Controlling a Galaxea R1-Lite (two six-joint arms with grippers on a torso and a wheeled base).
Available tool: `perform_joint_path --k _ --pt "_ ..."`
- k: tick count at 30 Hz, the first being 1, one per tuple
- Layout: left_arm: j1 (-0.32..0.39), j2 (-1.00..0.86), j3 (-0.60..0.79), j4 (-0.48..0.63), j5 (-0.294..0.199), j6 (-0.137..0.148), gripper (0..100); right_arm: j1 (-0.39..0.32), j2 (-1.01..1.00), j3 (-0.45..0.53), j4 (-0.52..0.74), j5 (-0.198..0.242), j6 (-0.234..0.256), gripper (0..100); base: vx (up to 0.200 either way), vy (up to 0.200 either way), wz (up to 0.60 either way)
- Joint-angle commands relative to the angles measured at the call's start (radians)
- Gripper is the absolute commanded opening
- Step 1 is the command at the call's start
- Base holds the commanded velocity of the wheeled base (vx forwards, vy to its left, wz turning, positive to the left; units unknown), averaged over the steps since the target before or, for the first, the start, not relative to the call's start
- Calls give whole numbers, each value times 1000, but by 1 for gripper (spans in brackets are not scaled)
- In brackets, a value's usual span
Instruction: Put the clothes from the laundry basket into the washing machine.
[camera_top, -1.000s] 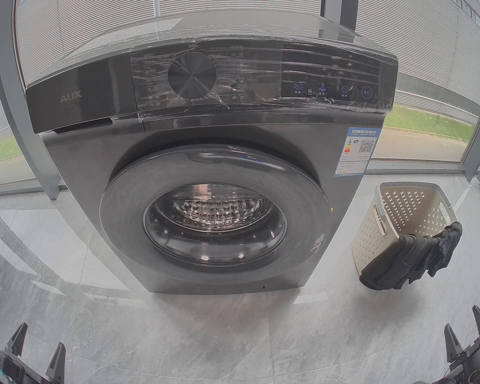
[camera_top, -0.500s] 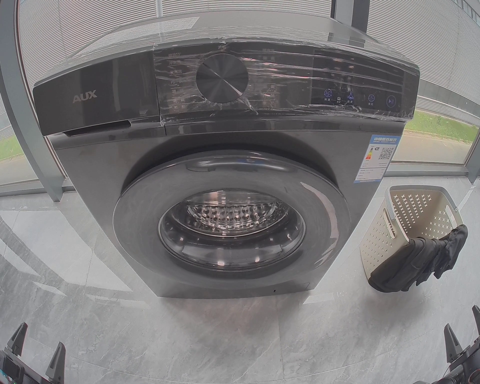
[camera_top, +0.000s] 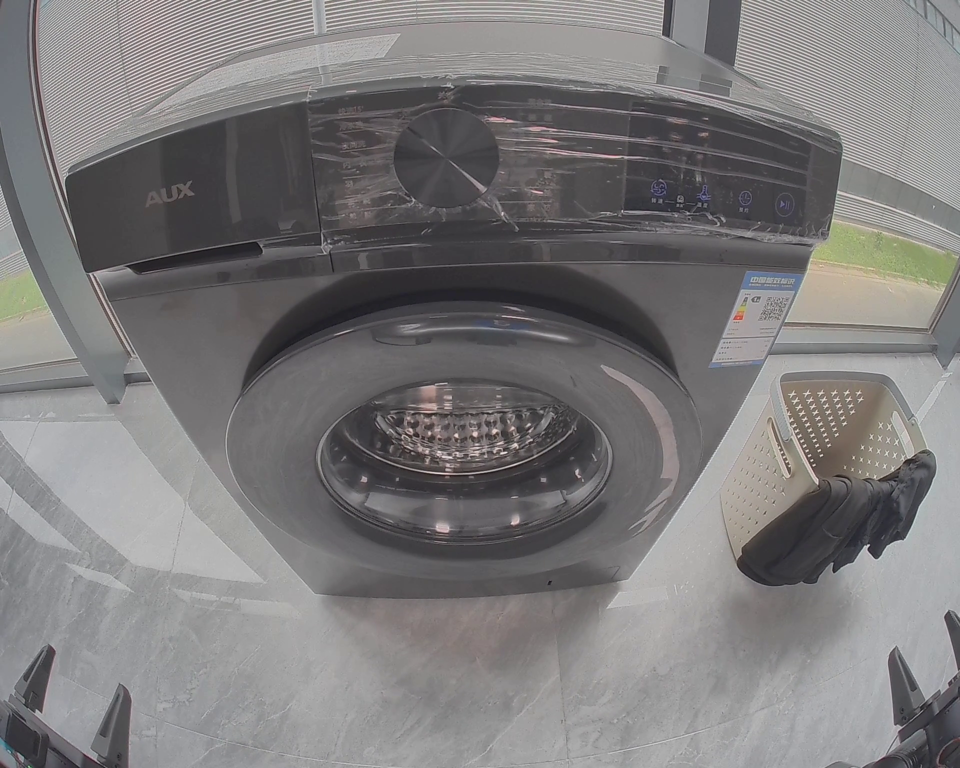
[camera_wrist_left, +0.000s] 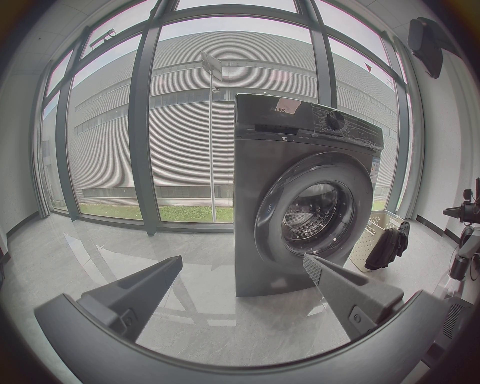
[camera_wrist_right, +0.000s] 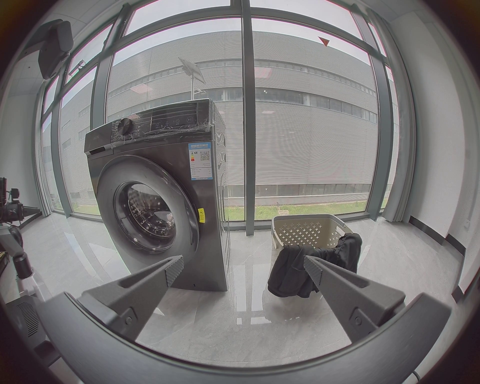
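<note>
2 tools, left gripper (camera_wrist_left: 241, 260) and right gripper (camera_wrist_right: 243, 260), hang spread wide and empty; 1 dark clothes bundle (camera_top: 830, 525) drapes over near rim of laundry basket (camera_top: 750, 480), on floor (camera_top: 400, 660) beside right front corner of washing machine (camera_top: 180, 330); door (camera_top: 460, 455) shut, so likely open it first, then pinch cloth at rim.

Washing machine door (camera_top: 285, 440) across the drum (camera_top: 470, 428).

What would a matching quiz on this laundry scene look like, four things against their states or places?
Things:
1 washing machine door
2 laundry basket
3 dark clothes
4 left gripper

States or places:
A draped over the basket's edge
B open, holding nothing
C shut
D standing on the floor

Pairs: 1-C; 2-D; 3-A; 4-B.
</note>
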Motion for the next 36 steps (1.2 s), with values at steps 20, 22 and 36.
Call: perform_joint_path --k 20,22,36 --pt "0 -18 18 0 0 0 100 0 -15 18 1 -5 0 100 0 0 180" --pt "0 -18 18 0 0 0 100 0 -15 18 -1 -5 0 100 0 0 0" --pt "0 -18 18 0 0 -2 100 0 -15 18 -1 -3 0 100 129 0 0"
